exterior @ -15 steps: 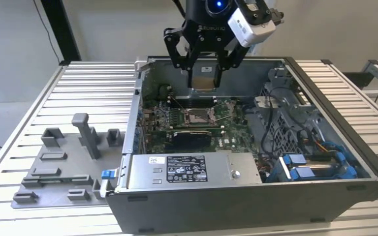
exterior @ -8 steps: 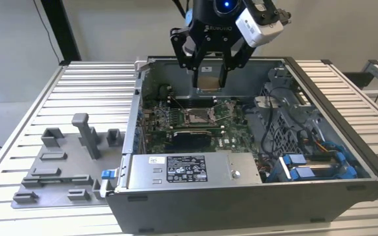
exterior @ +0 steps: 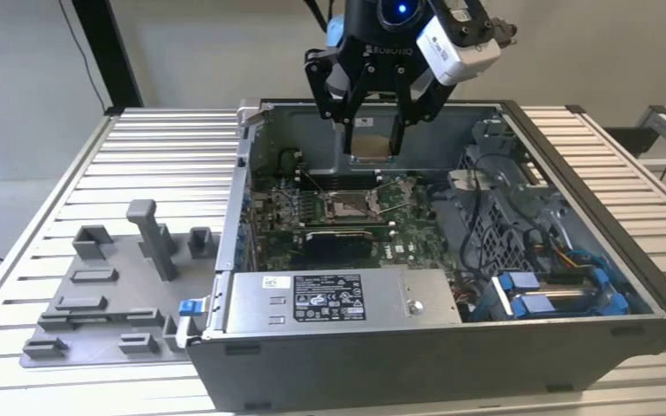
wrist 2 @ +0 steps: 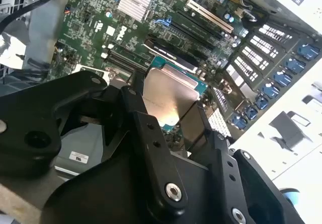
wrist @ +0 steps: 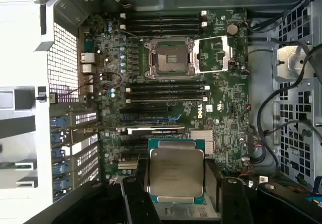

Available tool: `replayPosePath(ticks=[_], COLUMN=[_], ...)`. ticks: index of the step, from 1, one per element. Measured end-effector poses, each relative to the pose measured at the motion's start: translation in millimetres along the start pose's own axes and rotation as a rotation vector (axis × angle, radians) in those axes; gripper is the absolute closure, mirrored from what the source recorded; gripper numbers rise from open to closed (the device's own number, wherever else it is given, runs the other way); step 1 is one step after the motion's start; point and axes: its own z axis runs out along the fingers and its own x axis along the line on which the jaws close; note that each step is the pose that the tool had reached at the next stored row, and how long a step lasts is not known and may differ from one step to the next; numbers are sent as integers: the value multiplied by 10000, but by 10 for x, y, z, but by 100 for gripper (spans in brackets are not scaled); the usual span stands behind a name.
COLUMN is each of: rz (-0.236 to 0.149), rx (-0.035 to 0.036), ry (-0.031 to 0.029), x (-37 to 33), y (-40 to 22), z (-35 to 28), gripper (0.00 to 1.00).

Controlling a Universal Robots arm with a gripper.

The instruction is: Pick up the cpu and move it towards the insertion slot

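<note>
My gripper hangs above the open computer case, shut on the cpu, a small flat square chip held by two opposite edges. Its silvery top face shows between the black fingers in both wrist views: the cpu, the cpu. The insertion slot lies on the green motherboard below and slightly nearer the camera than the chip. In the first wrist view the insertion slot has a silver frame, a brownish pin centre and its metal cover flap swung open beside it. The chip is held well above the board, clear of the slot.
The case walls surround the motherboard. A power supply sits at the near side, cables and a blue drive bay on the exterior view's right. A grey fixture plate with upright blocks lies on the slatted table at the left.
</note>
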Motion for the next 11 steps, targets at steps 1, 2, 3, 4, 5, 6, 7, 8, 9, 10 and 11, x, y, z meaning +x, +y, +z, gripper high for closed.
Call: replayPosePath(ticks=[1, 2, 3, 4, 5, 6, 7, 8, 9, 10, 11], rz=[1, 1, 0, 0, 1, 0, 1, 1, 1, 1, 1], rx=[0, -1, 0, -1, -1, 0, 0, -1, -1, -1, 0], ry=[0, -1, 0, 0, 0, 0, 0, 0, 0, 0, -1], x=[0, 0, 0, 0, 0, -1, -1, -1, 0, 0, -1], y=[0, 0, 0, 0, 0, 0, 0, 0, 0, 0, 1], z=[0, 1, 0, 1, 1, 0, 0, 1, 1, 1, 1], gripper=[100, 100, 100, 100, 100, 100, 100, 100, 100, 100, 100])
